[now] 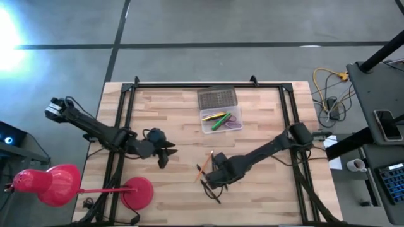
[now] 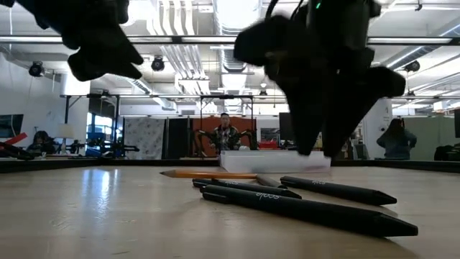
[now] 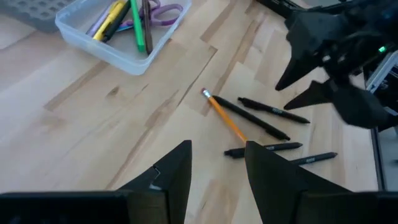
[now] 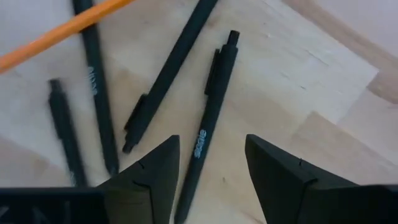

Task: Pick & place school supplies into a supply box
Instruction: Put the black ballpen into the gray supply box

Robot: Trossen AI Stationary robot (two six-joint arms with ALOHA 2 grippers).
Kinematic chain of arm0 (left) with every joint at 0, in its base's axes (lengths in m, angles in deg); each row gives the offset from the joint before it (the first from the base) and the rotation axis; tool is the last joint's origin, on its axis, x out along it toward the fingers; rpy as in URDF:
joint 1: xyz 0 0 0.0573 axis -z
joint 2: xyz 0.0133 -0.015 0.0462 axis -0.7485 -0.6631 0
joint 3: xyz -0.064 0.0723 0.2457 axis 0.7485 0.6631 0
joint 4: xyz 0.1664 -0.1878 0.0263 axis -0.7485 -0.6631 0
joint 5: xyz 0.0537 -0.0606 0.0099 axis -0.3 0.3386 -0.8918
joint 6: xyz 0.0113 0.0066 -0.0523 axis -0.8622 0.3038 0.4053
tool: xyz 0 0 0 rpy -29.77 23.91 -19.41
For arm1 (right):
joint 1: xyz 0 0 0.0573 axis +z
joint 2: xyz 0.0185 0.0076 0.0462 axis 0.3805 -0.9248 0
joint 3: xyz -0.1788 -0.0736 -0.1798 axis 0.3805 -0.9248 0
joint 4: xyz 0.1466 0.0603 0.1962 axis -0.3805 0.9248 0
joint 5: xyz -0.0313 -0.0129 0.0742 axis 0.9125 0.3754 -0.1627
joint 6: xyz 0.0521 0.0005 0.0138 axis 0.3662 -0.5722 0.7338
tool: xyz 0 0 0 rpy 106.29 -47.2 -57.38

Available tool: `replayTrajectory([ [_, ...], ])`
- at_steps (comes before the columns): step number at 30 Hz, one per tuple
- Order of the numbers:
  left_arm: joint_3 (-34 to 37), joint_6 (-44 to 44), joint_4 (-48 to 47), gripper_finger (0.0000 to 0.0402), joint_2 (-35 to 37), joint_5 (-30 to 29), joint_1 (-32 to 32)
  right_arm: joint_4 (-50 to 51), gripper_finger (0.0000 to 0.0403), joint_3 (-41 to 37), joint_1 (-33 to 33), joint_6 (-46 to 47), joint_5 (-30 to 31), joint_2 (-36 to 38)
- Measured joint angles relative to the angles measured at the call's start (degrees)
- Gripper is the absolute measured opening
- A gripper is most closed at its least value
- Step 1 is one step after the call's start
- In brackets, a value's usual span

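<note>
Pens, four slim black ones (image 4: 208, 106), lie loose on the pale wooden table (image 1: 177, 123) with one orange pencil (image 3: 225, 116) across them, toward six o'clock in the high view; the pencil touches at least one pen, and the pens fan out close together; the small clear plastic rectangular supply box (image 1: 221, 120) sits at twelve o'clock from them, well apart, its grey ribbed lid (image 1: 217, 98) folded back, with green and yellow pens and purple-handled scissors (image 3: 163, 12) inside; the right gripper (image 4: 208, 163) hangs just above the black pens, fingers spread with nothing between them, one pen lying straight under the gap; the left gripper (image 3: 216, 171) waits at nine o'clock of the pile, above bare wood, its fingers also apart and empty; a red desk lamp (image 1: 60, 185) stands at the table's seven o'clock corner.
</note>
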Motion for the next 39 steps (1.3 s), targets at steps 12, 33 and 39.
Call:
replayTrajectory([
  [12, 4.57, -0.02, -0.24, 0.0134, 4.87, 0.28, 0.37, -0.85, 0.0173, 0.14, -2.19, 8.21, -3.16, -5.11],
  [33, 6.62, -2.44, -0.78, 0.0134, 5.11, 1.11, 0.37, 5.97, 0.0017, -3.26, -5.78, 0.91, 4.28, -2.43],
  [39, 6.93, -2.43, -0.48, 0.0134, 5.01, 0.73, 0.22, 11.22, 0.0015, -2.95, -8.50, -13.09, 16.48, 9.54],
])
